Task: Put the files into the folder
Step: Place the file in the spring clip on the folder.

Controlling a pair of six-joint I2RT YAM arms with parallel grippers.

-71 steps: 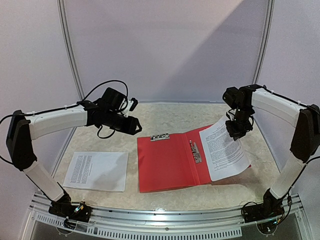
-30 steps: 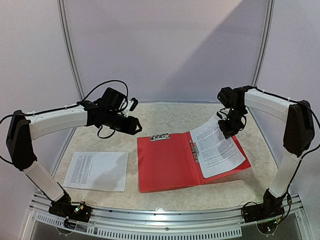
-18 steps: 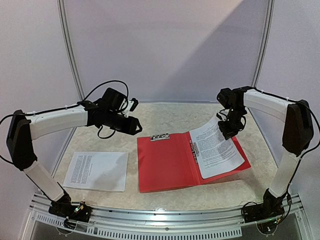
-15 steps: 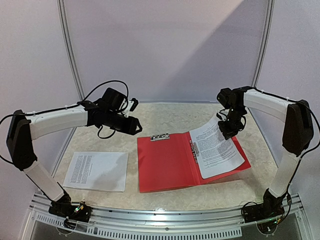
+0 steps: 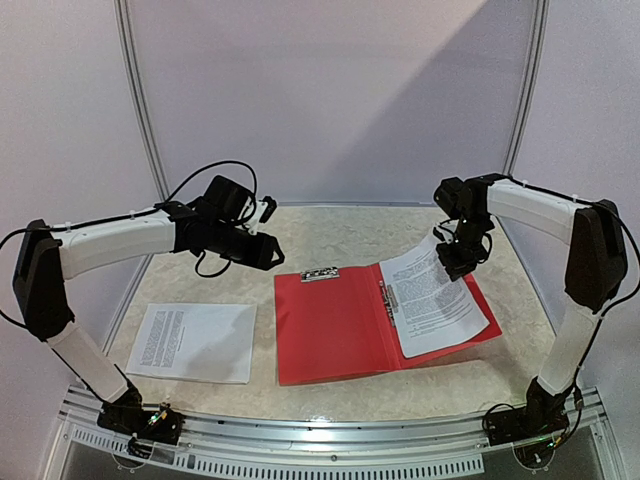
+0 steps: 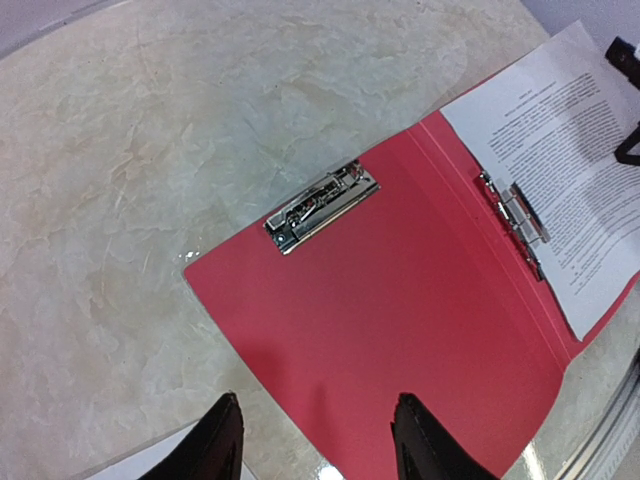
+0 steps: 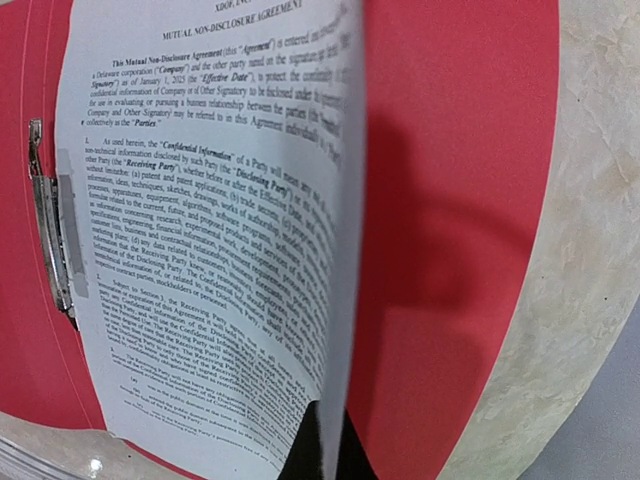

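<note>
The red folder (image 5: 335, 325) lies open on the table, with one metal clip at its top edge (image 5: 320, 273) and another along the spine (image 5: 388, 297). My right gripper (image 5: 455, 262) is shut on the far right edge of a printed sheet (image 5: 432, 305) and holds that edge raised; the sheet's left part rests on the folder's right cover by the spine clip. In the right wrist view the sheet (image 7: 200, 250) curls up between the fingers over the red cover (image 7: 450, 230). My left gripper (image 5: 262, 252) hangs open and empty above the folder's left cover (image 6: 400, 320). A second sheet (image 5: 195, 342) lies flat at left.
The table (image 5: 340, 235) is beige marble with a metal rail along its near edge (image 5: 330, 435). White curved walls close in the back and sides.
My right gripper has carried the sheet leftward and lower, so its left edge now sits near the spine clip. In the last half second it barely moved. The left arm has not moved.
</note>
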